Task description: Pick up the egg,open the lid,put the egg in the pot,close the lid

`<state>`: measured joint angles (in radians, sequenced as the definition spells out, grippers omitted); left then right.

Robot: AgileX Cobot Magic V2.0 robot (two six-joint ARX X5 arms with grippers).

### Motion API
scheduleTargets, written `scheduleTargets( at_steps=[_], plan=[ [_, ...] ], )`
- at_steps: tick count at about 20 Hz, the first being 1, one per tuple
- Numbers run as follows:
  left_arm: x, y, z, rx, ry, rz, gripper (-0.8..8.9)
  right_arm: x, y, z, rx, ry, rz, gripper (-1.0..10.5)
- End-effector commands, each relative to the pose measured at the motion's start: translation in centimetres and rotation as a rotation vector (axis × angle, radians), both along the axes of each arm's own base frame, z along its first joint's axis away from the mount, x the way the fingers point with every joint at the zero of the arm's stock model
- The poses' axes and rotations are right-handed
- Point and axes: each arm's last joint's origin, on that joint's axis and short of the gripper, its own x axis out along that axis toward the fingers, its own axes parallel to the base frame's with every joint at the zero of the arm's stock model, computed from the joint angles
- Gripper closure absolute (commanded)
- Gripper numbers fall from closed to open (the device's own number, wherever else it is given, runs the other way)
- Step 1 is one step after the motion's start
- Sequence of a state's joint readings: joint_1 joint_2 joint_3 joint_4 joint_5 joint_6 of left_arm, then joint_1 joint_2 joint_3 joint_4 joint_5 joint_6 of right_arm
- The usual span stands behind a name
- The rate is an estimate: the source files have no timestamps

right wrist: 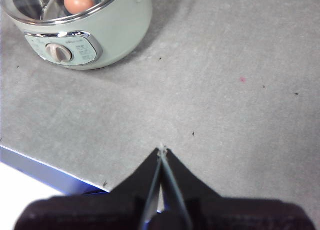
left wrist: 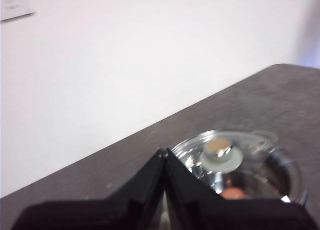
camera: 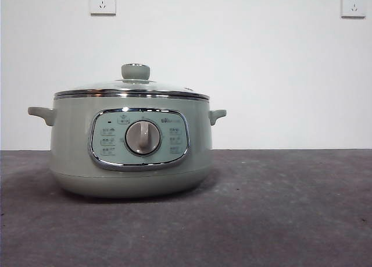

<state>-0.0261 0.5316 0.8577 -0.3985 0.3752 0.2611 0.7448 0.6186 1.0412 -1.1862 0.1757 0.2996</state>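
Observation:
The sage-green pot [camera: 131,145] stands on the grey table, left of centre in the front view. The glass lid [camera: 132,88] sits closed on it, knob up. The reddish-brown egg [right wrist: 78,1] lies inside the pot, seen through the glass in the right wrist view; it also shows in the left wrist view [left wrist: 232,193]. My left gripper [left wrist: 163,152] is shut and empty, above and back from the lid [left wrist: 235,162]. My right gripper [right wrist: 161,150] is shut and empty, over bare table well away from the pot [right wrist: 80,37]. Neither arm shows in the front view.
The grey table [camera: 279,209] stretches to the right of the pot. Its near edge [right wrist: 45,172] shows in the right wrist view. A white wall with two sockets [camera: 103,0] stands behind.

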Motion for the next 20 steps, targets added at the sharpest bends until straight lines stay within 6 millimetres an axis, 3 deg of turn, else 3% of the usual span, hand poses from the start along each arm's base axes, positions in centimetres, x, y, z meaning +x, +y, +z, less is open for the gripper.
scheduleTargets(
  at_steps=[1,6,10,15,20],
  plan=[
    [0.0,0.2,-4.9,-0.003,0.017,0.017,8.17,0.1,0.1,-0.2,0.001,0.007,-0.005,9.5],
    [-0.4,0.3,-13.7,-0.088,0.047,0.064,8.17,0.1,0.1,-0.2,0.001,0.008,-0.005,9.5],
    [-0.4,0.3,-18.4,-0.126,0.096,0.076,8.17,0.1,0.1,-0.2,0.001,0.007,-0.005,9.5],
    [-0.4,0.4,-21.5,-0.175,0.150,0.113,8.17,0.1,0.1,-0.2,0.001,0.007,-0.005,9.5],
    [-0.4,0.4,-21.4,-0.188,0.147,0.124,8.17,0.1,0.1,-0.2,0.001,0.008,-0.005,9.5]
  ],
)
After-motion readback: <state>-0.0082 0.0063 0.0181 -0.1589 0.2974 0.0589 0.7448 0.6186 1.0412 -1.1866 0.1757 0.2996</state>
